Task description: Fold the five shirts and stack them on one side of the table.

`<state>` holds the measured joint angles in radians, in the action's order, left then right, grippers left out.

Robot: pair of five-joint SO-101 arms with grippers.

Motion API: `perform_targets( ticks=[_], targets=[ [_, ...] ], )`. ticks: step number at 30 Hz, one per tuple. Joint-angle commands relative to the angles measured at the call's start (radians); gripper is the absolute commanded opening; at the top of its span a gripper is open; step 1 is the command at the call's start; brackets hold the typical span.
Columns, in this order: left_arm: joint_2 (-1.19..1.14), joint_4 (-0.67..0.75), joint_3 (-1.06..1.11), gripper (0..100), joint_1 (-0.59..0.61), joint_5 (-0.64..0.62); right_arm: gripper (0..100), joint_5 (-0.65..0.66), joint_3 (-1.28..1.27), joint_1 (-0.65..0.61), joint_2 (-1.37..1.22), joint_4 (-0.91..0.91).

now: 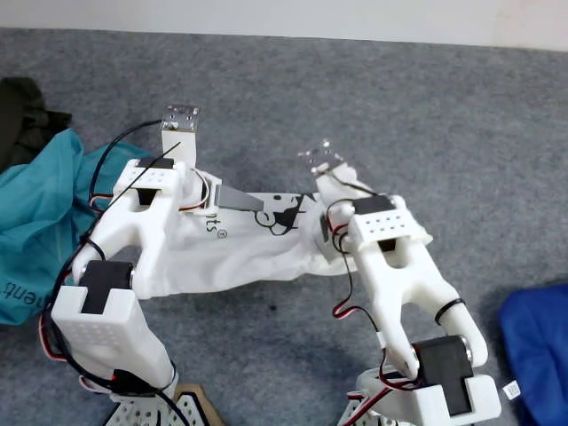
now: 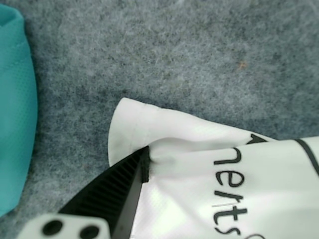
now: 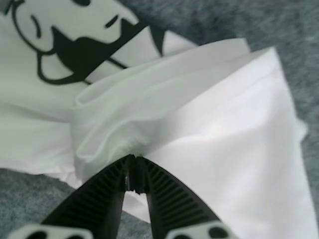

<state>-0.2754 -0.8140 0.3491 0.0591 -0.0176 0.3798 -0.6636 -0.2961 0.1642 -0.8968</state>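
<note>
A white shirt (image 1: 240, 253) lies crumpled in a long band across the middle of the grey bench (image 1: 426, 115), stretched between the two arms and partly hidden under them. The left hand (image 2: 144, 167) is open at one end of the shirt, near the black lettering, one dark jaw against the white cloth just inside a rounded, hemmed corner that rests flat on the bench. The right hand (image 3: 133, 174) is clamped at the other end, its ribbed black fingers (image 3: 164, 191) pressed together on a bunched ridge of fabric, with a black cartoon drawing printed on the cloth just beyond. In the high view the left hand (image 1: 232, 199) and the right hand (image 1: 327, 232) sit low over the shirt, apart from each other. A teal shirt (image 1: 35, 222) lies heaped beside the left arm at the bench's edge, with a dark garment (image 1: 22, 111) touching its far side. A blue shirt (image 1: 537, 342) lies well apart, beyond the right arm.
</note>
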Motion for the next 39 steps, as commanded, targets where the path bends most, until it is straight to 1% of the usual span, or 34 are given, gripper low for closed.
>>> perform_targets(
  ticks=[1, 5, 7, 10, 12, 15, 19, 22, 25, 29, 39],
  targets=[
    [0.024, 0.020, -0.007, 60, 0.015, 0.000, 0.5, -0.018, 0.004, 0.019, 0.087, -0.010],
    [0.062, 0.017, -0.019, 60, 0.028, -0.005, 0.5, -0.080, -0.007, 0.070, 0.263, -0.015],
    [0.110, 0.015, -0.019, 60, 0.028, -0.005, 0.5, -0.098, -0.016, 0.081, 0.351, -0.061],
    [0.196, -0.063, -0.019, 60, 0.028, -0.006, 0.5, -0.103, -0.050, 0.081, 0.472, -0.140],
    [0.248, -0.127, -0.018, 60, 0.031, -0.037, 0.5, -0.104, -0.084, 0.096, 0.536, -0.177],
    [0.303, -0.180, 0.015, 60, 0.074, -0.100, 0.5, -0.138, -0.157, 0.125, 0.613, -0.188],
    [0.320, -0.178, 0.090, 60, 0.147, -0.109, 0.5, -0.181, -0.266, 0.168, 0.704, -0.189],
    [0.312, -0.180, 0.153, 60, 0.179, -0.109, 0.5, -0.230, -0.337, 0.183, 0.760, -0.191],
    [0.320, -0.184, 0.219, 60, 0.179, -0.106, 0.5, -0.269, -0.392, 0.185, 0.805, -0.203],
    [0.312, -0.176, 0.259, 60, 0.174, -0.106, 0.5, -0.273, -0.432, 0.185, 0.842, -0.200],
    [0.321, -0.163, 0.257, 60, 0.182, -0.106, 0.5, -0.273, -0.449, 0.183, 0.854, -0.197]
  ],
)
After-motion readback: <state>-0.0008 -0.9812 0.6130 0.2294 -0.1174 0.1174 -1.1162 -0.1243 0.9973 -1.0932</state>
